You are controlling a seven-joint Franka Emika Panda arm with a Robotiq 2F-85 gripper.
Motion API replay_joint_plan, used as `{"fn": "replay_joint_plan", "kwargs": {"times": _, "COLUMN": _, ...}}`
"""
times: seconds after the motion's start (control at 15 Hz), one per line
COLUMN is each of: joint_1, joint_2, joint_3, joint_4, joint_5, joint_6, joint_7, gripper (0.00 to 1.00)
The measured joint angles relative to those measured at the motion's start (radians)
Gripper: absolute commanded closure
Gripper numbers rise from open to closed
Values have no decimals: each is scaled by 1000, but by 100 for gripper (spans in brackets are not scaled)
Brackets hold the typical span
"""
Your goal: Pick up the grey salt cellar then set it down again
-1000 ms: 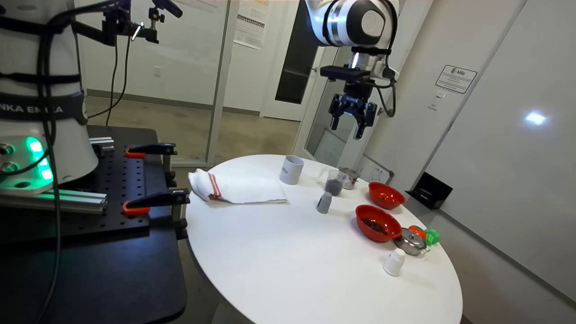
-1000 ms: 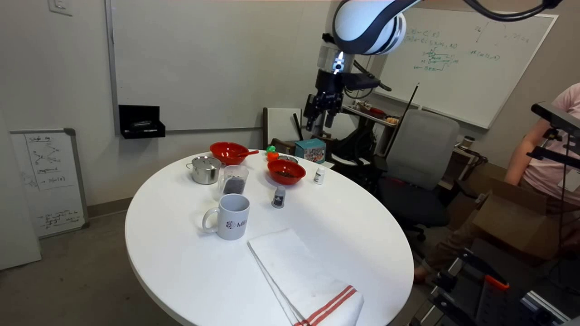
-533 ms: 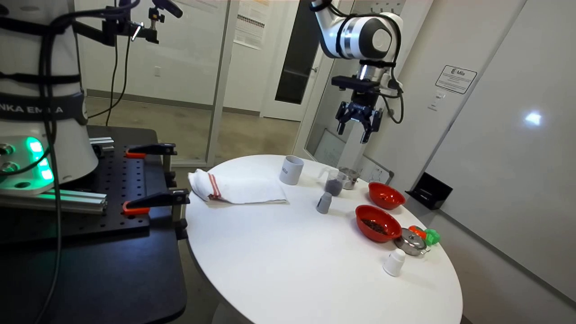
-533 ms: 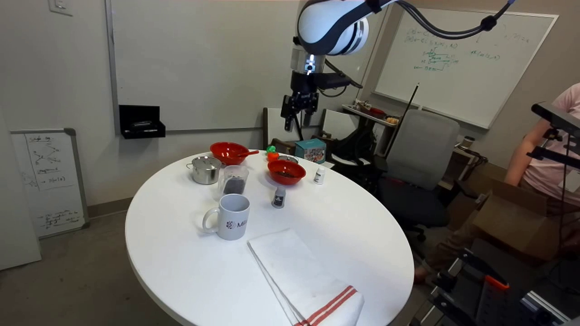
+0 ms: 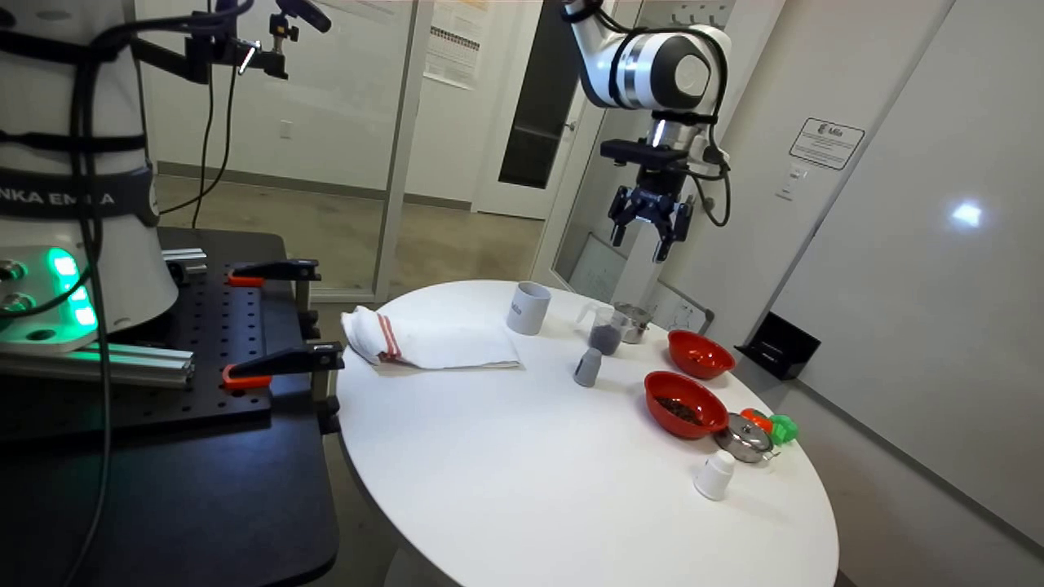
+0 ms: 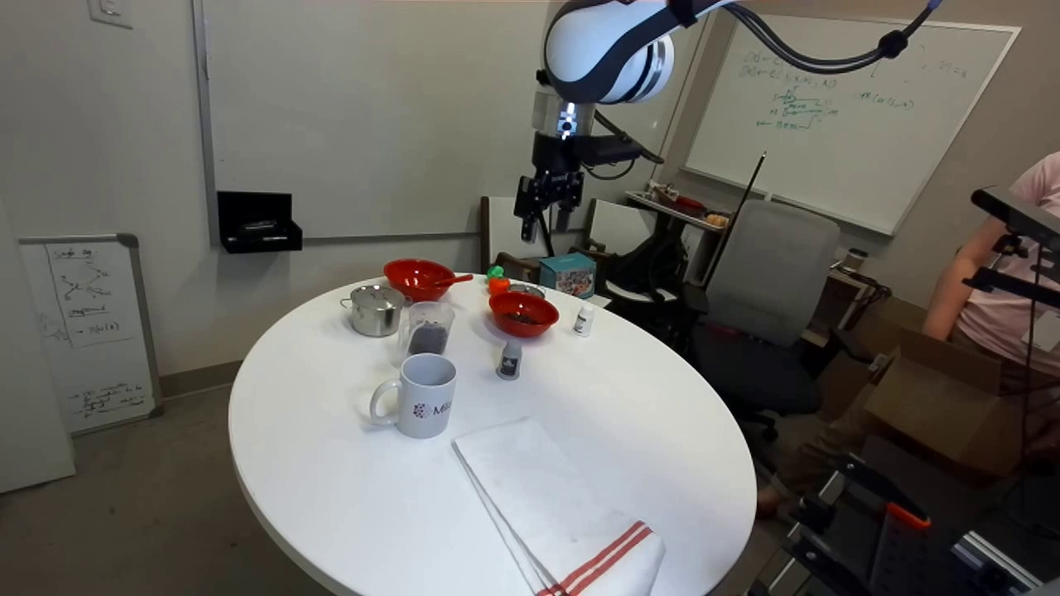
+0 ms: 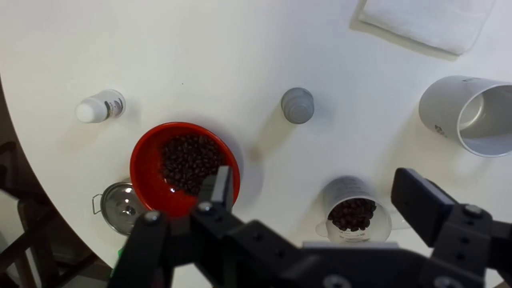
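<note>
Gaping, the tool [image 5: 639, 250] hangs apart from the grey salt cellar [image 7: 298, 106] — a red bowl [image 7: 148, 164] and jug [image 7: 343, 187] hold beans [image 7: 192, 160].

In the wrist view, the gripper [image 7: 314, 183] hides part of a red bowl [image 7: 146, 168].

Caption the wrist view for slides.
Open Robotiq gripper above white table; grey salt cellar between red bowl of coffee beans and mug.
</note>
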Motion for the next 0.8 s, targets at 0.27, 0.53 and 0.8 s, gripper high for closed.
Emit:
{"fn": "replay_joint_plan", "kwargs": {"times": 0.27, "joint_1": -5, "joint_2": 22, "joint_3": -14, "joint_4": -6, "joint_5": 5, "joint_6": 8, "joint_7": 57, "gripper": 0}}
{"fn": "replay_joint_plan", "kwargs": {"times": 0.53, "joint_1": -6, "joint_2": 60, "joint_3": -33, "joint_4": -17, "joint_5": 4, "joint_6": 40, "joint_7": 100, "gripper": 0}}
{"fn": "replay_joint_plan", "kwargs": {"times": 0.8, "joint_1": -18, "joint_2": 109, "joint_3": -35, "joint_4": -6, "joint_5": 22, "joint_6": 46, "joint_7": 106, "gripper": 0}}
